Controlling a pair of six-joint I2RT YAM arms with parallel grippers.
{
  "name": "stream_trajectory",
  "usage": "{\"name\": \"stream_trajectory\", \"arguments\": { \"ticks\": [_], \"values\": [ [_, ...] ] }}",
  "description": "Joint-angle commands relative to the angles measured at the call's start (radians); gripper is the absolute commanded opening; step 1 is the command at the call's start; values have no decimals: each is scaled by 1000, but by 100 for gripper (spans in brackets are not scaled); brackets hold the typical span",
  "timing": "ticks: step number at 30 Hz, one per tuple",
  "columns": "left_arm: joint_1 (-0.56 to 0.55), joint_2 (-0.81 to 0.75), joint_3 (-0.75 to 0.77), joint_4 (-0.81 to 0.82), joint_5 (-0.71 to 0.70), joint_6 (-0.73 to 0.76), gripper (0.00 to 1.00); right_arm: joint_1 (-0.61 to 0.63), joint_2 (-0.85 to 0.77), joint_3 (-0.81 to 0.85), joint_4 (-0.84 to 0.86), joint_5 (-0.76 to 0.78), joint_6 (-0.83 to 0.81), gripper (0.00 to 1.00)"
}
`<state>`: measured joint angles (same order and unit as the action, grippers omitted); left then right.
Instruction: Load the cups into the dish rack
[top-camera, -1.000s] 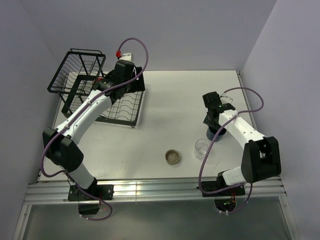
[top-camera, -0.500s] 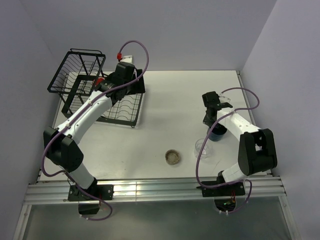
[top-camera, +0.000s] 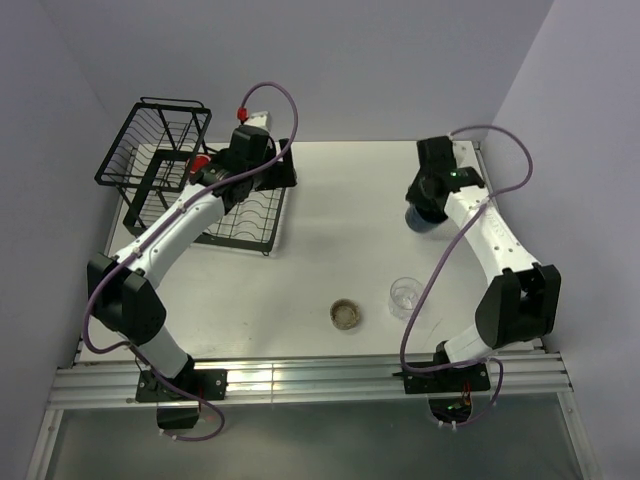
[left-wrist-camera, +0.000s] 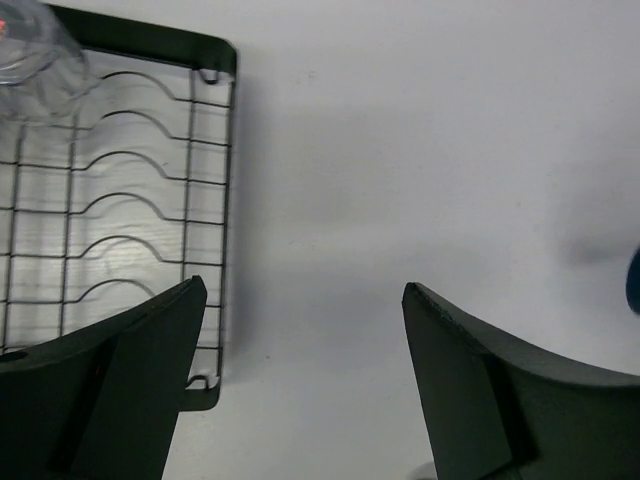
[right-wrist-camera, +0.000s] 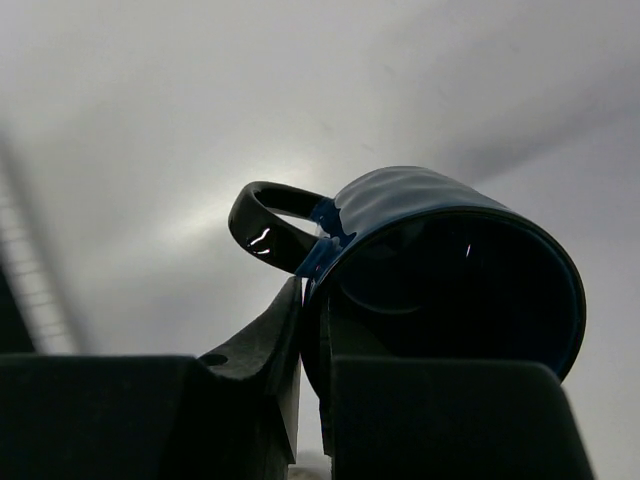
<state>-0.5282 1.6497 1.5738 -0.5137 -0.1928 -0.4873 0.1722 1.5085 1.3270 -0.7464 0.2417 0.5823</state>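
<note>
My right gripper (top-camera: 432, 192) is shut on the rim of the dark blue mug (top-camera: 424, 218), held in the air over the far right of the table. In the right wrist view the mug (right-wrist-camera: 450, 260) lies tilted, handle to the left, and the jaws (right-wrist-camera: 312, 330) pinch its wall. My left gripper (top-camera: 278, 174) is open and empty beside the right edge of the black wire dish rack (top-camera: 245, 215). The left wrist view shows its jaws (left-wrist-camera: 305, 330) wide apart. The red mug (top-camera: 201, 163) sits in the rack. One clear tumbler (left-wrist-camera: 35, 50) is in the rack; another (top-camera: 404, 294) stands on the table.
A small round tan-rimmed object (top-camera: 346, 314) lies on the table near the front, left of the tumbler. The rack's raised basket (top-camera: 155, 140) stands at the far left corner. Walls close in the table on the left, back and right.
My right gripper has lifted the blue mug off the table beside the tumbler and carried it toward the far side. My left gripper has drawn slightly right, away from the red mug.
</note>
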Motion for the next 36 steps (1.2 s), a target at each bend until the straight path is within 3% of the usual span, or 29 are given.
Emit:
{"name": "stream_trajectory", "arguments": {
  "ticks": [1,3,4,6,7,11,14,22,25,36],
  "values": [
    [20,-73,-38,136,163,-10,87,-5,-42,153,47,-144,-59,0],
    [57,-108,-81,219,280,-17,88,-5,-77,159,109,-310,-81,0],
    [74,-122,-140,332,418,-36,89,-5,-85,164,170,-479,-70,0],
    [127,-160,-236,456,551,-68,90,-5,-84,182,212,-640,-23,0],
    [144,-169,-262,512,655,-100,91,-5,-79,198,252,-792,0,0],
    [189,-180,-339,774,844,-131,92,0,-80,172,392,-1019,120,0],
    [188,-156,-351,845,962,-135,93,0,-102,115,543,-1137,238,0],
    [183,-111,-468,1369,1145,-385,98,0,-111,-14,926,-1288,540,0],
    [163,-91,-440,1289,1144,-317,99,1,-110,-64,1100,-1328,683,0],
    [39,-93,-371,1035,1021,-43,99,10,-79,-146,1429,-1375,964,0]
  ]
}}
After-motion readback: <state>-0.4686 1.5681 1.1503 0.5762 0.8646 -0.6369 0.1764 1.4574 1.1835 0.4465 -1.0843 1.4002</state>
